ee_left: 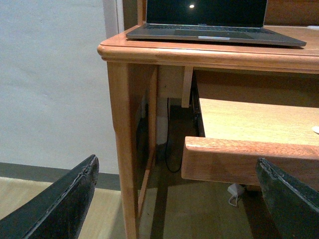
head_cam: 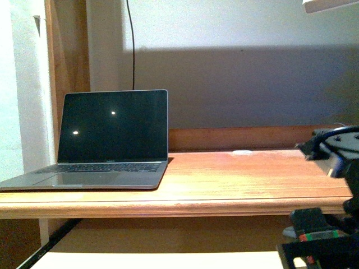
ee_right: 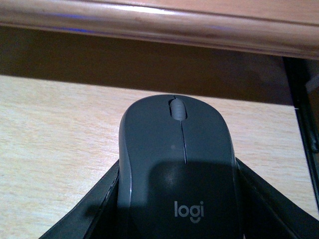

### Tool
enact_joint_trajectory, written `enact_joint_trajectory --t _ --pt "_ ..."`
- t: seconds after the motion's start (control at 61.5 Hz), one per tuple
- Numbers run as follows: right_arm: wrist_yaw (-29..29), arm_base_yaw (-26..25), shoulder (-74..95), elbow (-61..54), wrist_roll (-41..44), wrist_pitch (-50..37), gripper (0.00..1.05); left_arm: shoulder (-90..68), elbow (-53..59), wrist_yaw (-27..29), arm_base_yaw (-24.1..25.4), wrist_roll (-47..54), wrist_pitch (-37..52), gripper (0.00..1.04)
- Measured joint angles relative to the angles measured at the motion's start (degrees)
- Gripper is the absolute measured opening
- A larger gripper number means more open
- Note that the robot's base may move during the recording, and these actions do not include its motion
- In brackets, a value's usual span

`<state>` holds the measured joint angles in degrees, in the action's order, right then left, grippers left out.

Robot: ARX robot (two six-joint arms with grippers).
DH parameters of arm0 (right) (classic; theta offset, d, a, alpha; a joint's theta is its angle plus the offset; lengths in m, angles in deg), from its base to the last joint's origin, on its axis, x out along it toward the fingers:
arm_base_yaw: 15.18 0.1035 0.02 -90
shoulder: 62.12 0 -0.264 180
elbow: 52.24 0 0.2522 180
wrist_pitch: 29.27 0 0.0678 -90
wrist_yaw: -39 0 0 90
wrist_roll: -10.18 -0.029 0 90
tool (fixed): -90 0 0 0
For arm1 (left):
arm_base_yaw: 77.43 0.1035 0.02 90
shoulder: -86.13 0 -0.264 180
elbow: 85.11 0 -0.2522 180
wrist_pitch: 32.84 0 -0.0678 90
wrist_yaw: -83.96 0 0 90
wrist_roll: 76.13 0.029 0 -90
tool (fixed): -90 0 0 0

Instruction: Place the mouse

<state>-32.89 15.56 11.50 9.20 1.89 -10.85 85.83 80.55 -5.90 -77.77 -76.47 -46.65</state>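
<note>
The right arm [head_cam: 334,154] reached in low at four o'clock. The right gripper [ee_right: 177,172] clasped the dark grey, smooth oval plastic mouse [ee_right: 177,134] between its fingers [ee_right: 99,209], over the pale wooden shelf [ee_right: 55,129]. The left gripper [ee_left: 177,199] hung spread, holding nothing.

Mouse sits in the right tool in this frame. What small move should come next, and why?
Likely raise the right tool straight up. It grips the mouse low over the pull-out tray, with the desk edge above and ahead. So it probably has to clear that edge before reaching the bare desk top right of the laptop.
</note>
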Motion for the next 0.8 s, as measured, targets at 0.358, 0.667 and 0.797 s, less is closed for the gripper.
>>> enact_joint_trajectory --t 0.358,0.667,0.797 --pt "1.9 2.4 0.9 10.5 -2.5 3.3 0.56 0.0 0.0 0.0 0.0 0.0 0.0 0.97" --pt "9.4 7.0 18.0 29.3 -1.9 3.0 0.56 0.0 0.0 0.0 0.0 0.0 0.0 0.97" --pt "12.1 8.4 25.3 38.0 -0.9 4.9 0.56 0.0 0.0 0.0 0.0 0.0 0.0 0.97"
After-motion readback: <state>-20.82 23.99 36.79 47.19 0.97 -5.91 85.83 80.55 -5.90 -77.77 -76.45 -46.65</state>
